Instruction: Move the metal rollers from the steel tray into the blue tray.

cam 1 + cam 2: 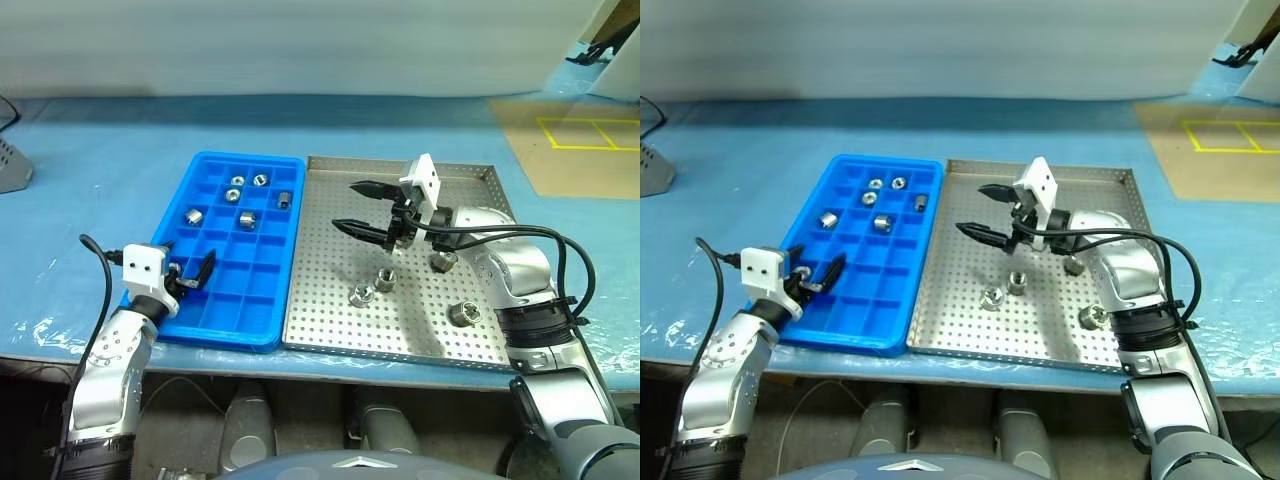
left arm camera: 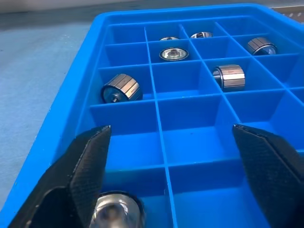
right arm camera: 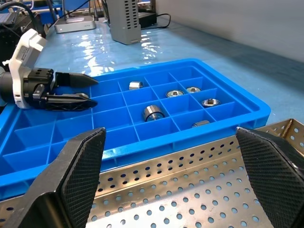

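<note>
Nearest you, left gripper sits low over the blue tray's near corner, fingers spread w/ nothing held; a roller lies in the cell right beneath, so that looks like a drop-off. Right gripper hovers above the steel tray, fingers wide & empty, prob. lining up on the five metal rollers left there. Six more fill the blue tray's far cells
</note>
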`<state>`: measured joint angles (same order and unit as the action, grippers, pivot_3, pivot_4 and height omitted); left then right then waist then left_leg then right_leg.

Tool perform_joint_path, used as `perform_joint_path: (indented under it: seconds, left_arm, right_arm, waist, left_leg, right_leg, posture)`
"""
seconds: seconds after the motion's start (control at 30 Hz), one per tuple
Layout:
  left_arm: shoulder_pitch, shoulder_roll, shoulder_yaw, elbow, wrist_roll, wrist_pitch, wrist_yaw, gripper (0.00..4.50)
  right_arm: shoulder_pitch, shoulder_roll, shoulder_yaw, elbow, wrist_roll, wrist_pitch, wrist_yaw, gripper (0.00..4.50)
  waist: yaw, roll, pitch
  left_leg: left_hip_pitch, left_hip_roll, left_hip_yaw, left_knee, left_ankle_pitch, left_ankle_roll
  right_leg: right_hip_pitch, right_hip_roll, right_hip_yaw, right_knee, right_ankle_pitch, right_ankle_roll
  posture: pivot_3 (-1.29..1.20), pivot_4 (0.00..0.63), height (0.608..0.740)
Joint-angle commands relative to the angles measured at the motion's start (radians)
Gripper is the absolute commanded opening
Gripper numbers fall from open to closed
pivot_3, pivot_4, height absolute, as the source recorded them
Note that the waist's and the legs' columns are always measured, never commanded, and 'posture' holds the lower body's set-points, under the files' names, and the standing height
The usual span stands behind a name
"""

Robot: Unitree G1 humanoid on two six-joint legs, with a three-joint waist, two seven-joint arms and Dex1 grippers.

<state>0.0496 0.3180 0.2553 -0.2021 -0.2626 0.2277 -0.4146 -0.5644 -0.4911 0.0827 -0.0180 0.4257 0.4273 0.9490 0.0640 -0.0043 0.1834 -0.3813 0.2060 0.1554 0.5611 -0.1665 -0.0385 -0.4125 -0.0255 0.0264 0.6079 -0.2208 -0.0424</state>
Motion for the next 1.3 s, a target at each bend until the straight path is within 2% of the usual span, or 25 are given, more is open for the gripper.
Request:
perform_joint_path:
  seconds: [0.03,0.23,0.5,0.83,1.03,1.3]
  left_arm:
    - [-0.063,0.01,-0.02,0.015,-0.05,0.006,-0.047,4.28]
    - [-0.188,0.042,-0.065,0.046,-0.128,0.044,-0.171,4.28]
    - [-0.401,0.046,-0.189,0.155,-0.195,0.073,-0.387,4.28]
    - [-0.678,-0.03,-0.357,0.413,-0.119,0.017,-0.56,4.28]
    - [-0.732,-0.032,-0.442,0.472,-0.076,0.036,-0.656,4.28]
    - [-0.709,0.053,-0.517,0.432,-0.025,0.08,-0.756,4.28]
  right_arm:
    - [0.009,-0.018,-0.042,-0.058,0.007,0.001,-0.022,4.5]
    - [0.04,-0.04,-0.065,-0.101,0.013,0.011,-0.053,4.5]
    - [0.15,-0.084,-0.119,-0.267,0.047,0.096,-0.108,4.5]
    - [0.27,-0.157,-0.203,-0.331,0.015,0.122,-0.198,4.5]
    - [0.326,-0.175,-0.236,-0.374,0.036,0.141,-0.216,4.5]
    - [0.366,-0.185,-0.256,-0.405,0.047,0.159,-0.224,4.5]
  waist:
    - [0.007,0.0,0.0]
    - [0.001,-0.001,0.0]
    - [-0.033,-0.001,0.0]
    - [-0.077,-0.001,0.0]
    - [-0.102,-0.001,0.0]
    - [-0.108,-0.001,0.0]
  left_leg:
    - [0.0,0.0,0.0,0.0,0.0,0.0]
    - [-0.001,0.0,0.001,0.002,0.001,0.001]
    - [-0.001,-0.001,0.003,0.001,0.003,-0.001]
    - [0.001,-0.001,0.006,0.002,0.003,-0.001]
    - [0.001,-0.001,0.006,0.002,0.001,0.002]
    - [0.003,-0.001,0.006,0.003,0.0,0.004]
  right_leg:
    - [0.0,0.0,0.0,0.0,0.001,-0.002]
    - [0.002,-0.002,0.0,-0.001,0.002,-0.002]
    - [0.0,0.0,0.0,-0.001,0.002,-0.002]
    - [0.003,0.0,0.003,-0.001,0.002,-0.002]
    - [0.003,0.001,0.004,-0.002,0.002,-0.002]
    - [0.005,0.001,0.003,-0.002,0.002,-0.002]
  posture:
    - [-0.1,0.15,0.74]
    - [-0.16,0.15,0.74]
    - [-0.28,0.15,0.74]
    - [-0.41,0.15,0.74]
    - [-0.44,0.15,0.74]
    - [-0.44,0.15,0.74]
